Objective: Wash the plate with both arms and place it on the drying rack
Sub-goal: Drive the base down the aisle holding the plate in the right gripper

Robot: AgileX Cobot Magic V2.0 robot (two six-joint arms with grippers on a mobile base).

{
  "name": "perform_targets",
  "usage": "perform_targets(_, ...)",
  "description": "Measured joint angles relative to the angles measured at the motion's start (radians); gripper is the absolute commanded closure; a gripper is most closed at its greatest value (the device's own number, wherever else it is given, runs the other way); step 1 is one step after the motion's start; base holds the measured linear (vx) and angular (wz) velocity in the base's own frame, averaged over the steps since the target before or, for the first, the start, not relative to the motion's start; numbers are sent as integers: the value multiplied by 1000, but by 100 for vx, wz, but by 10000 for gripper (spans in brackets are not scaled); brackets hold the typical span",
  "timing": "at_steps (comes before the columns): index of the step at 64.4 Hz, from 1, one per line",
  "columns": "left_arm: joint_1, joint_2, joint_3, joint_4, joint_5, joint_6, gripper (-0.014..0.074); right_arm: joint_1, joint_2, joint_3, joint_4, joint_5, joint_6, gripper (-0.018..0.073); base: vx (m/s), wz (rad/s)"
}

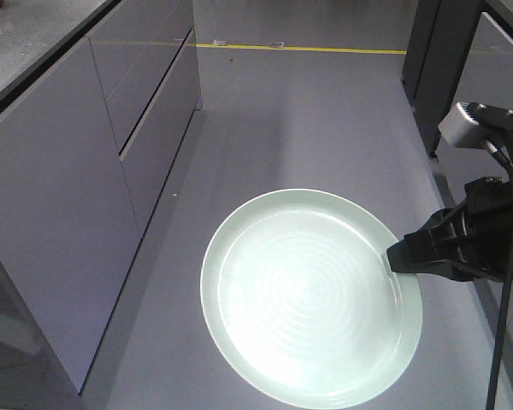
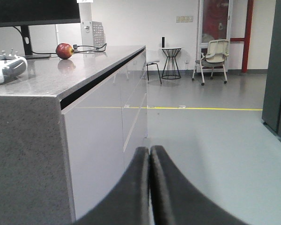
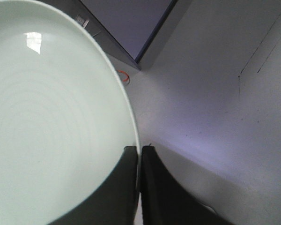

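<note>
The pale mint-green plate (image 1: pixel 312 299) hangs in the air above the grey floor, its ringed face turned up toward the front camera. My right gripper (image 1: pixel 395 256) is shut on the plate's right rim; in the right wrist view the plate (image 3: pixel 51 122) fills the left side and the rim passes between the two black fingers (image 3: pixel 152 187) of that gripper (image 3: pixel 138 151). My left gripper (image 2: pixel 150 151) is shut with nothing in it, pointing along the cabinet front. The drying rack is out of view.
A grey cabinet with drawers (image 1: pixel 85 171) runs along the left, its counter (image 2: pixel 51 75) carrying an apple (image 2: pixel 63 50) and a monitor stand. A dark cabinet (image 1: pixel 436 60) stands at the right. A yellow floor line (image 1: pixel 299 49) crosses far ahead; chairs (image 2: pixel 214 58) stand beyond.
</note>
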Motion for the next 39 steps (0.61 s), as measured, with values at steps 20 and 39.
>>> perform_targets(20,0,0,0,0,0,0,603,0,0,0,0,0,0,564,18,-3)
perform_targets(39,0,0,0,0,0,0,603,0,0,0,0,0,0,564,17,-2)
